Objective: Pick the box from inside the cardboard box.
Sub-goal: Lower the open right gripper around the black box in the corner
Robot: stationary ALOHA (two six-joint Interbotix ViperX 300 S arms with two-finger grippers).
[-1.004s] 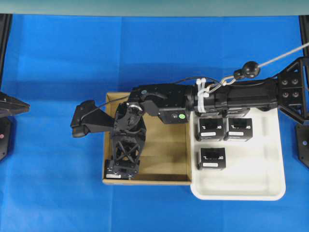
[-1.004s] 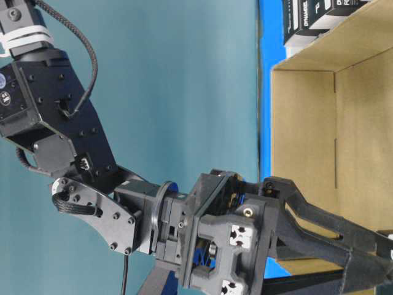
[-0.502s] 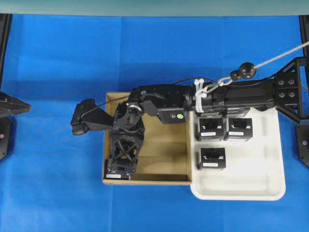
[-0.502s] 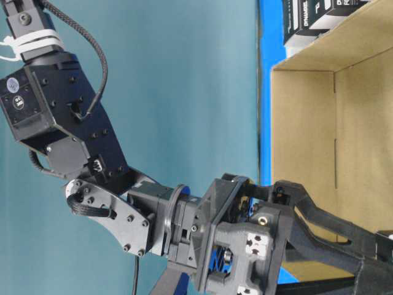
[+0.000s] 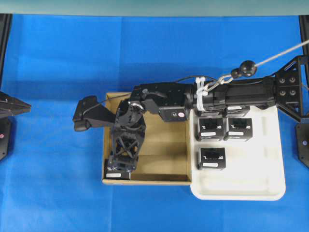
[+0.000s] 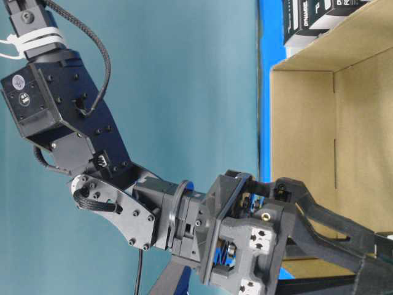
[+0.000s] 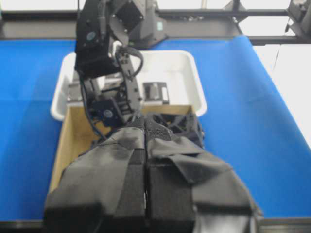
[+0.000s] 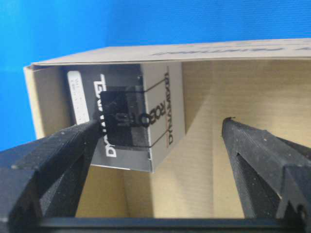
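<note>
**Overhead exterior: right gripper spread over the corner box**

Overhead exterior: the right gripper [image 5: 118, 169] reaches into the cardboard box [image 5: 164, 145], over its near-left corner.

Right wrist: the box [image 8: 131, 124] sits in that corner against the walls, the fingers [image 8: 248, 160] spread wide, grasping nothing.

Left wrist: the left gripper [image 7: 146, 194] is clenched, well back from the cardboard box.

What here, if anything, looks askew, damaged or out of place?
Nothing stands out. One black box sits squarely in a corner of the cardboard box, intact. Five more show in the white tray, lined up straight. The right gripper hangs open before the cornered box, not touching it.
</note>
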